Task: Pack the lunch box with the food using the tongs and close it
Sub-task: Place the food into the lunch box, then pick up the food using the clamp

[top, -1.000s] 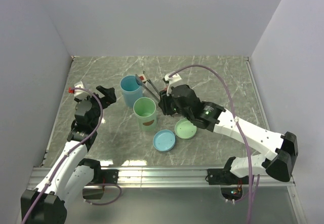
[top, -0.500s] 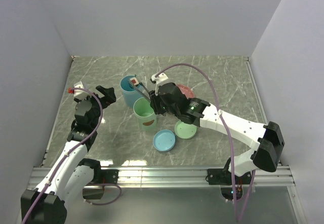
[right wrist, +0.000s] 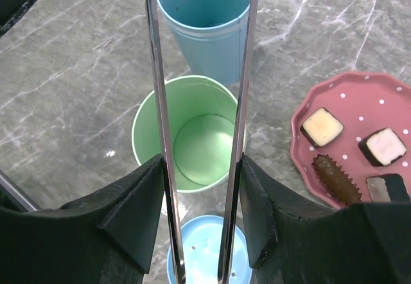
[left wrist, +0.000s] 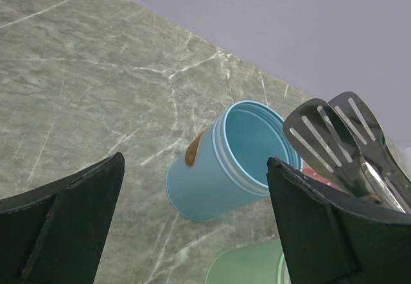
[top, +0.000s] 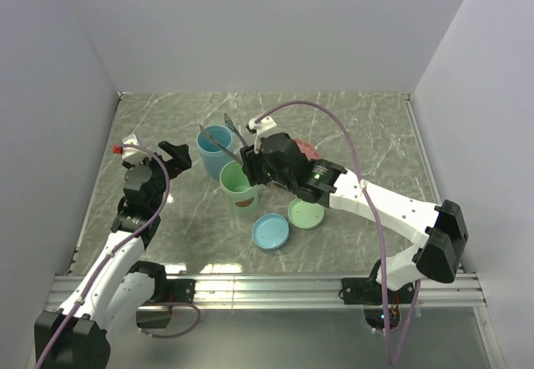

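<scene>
Tabletop (top: 359,127) spreads left of blue cup (top: 215,150) to the wall (top: 58,135); right gripper (right wrist: 200,175) clasps slim grey tongs (right wrist: 244,72), left gripper (left wrist: 196,162) wide.

The tongs (right wrist: 241,104) are polished metal, mirror-bright along both arms. Below their arms the green cup (right wrist: 192,142), and by their tips the blue cup (right wrist: 209,36), look like smooth satin plastic. To their right, the pink plate (right wrist: 302,120) is glossy and the brown piece (right wrist: 335,180) on it is ridged. The table (right wrist: 77,85) beneath looks like matt veined stone.
</scene>
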